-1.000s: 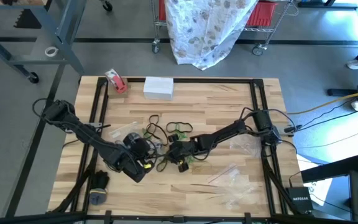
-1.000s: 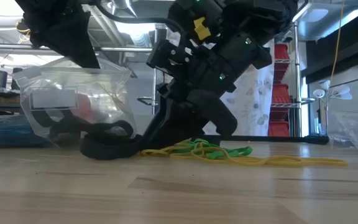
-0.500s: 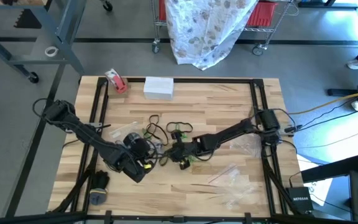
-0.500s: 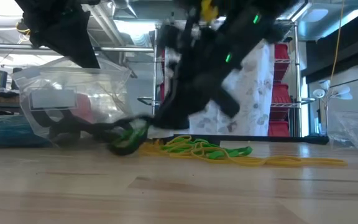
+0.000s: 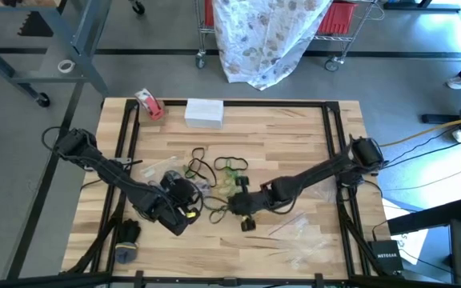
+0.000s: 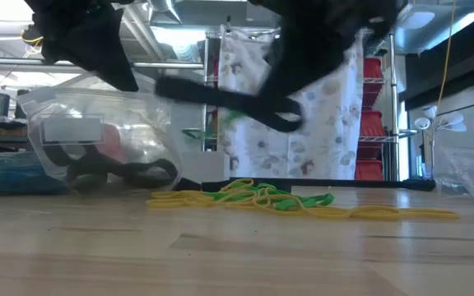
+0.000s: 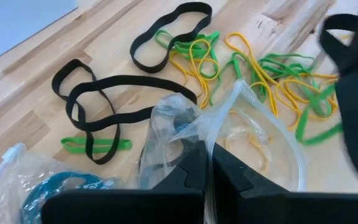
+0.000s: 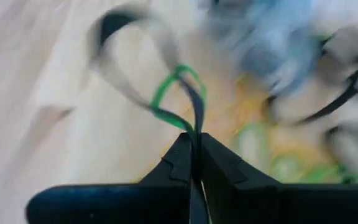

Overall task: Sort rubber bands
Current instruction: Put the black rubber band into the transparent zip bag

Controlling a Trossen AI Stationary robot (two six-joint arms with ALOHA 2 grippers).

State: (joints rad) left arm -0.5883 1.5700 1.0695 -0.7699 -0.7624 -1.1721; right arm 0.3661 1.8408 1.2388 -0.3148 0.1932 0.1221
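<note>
Now the right gripper (image 8: 194, 144) has its jaws closed almost fully, and between them it pinches a black rubber band (image 8: 120, 59) together with a thin green band (image 8: 174, 92); both loops hang free above the wooden table (image 5: 286, 136), as the low view shows them lifted in the air (image 6: 220, 97). The left gripper (image 7: 207, 163) has its jaws pressed together on the edge of a clear plastic bag (image 7: 253, 140), which it holds open near the middle of the table, and this bag contains black loops. Compared with one second ago, the right gripper has moved from the pile toward the near side of the table and has risen, and its jaws, which stood half open then, are now closed on the two bands; the left arm has not changed its place. The remaining rubber bands (image 7: 247, 74) lie in a tangled heap just beside the bag: the green and yellow ones are too mixed to count, while about three black loops (image 7: 114, 93) lie on the wood. A second bag (image 7: 55, 186) with blue bands is near the left gripper. One red-and-white tape roll (image 5: 148, 103) and one white box (image 5: 204, 113) stand at the far edge.
</note>
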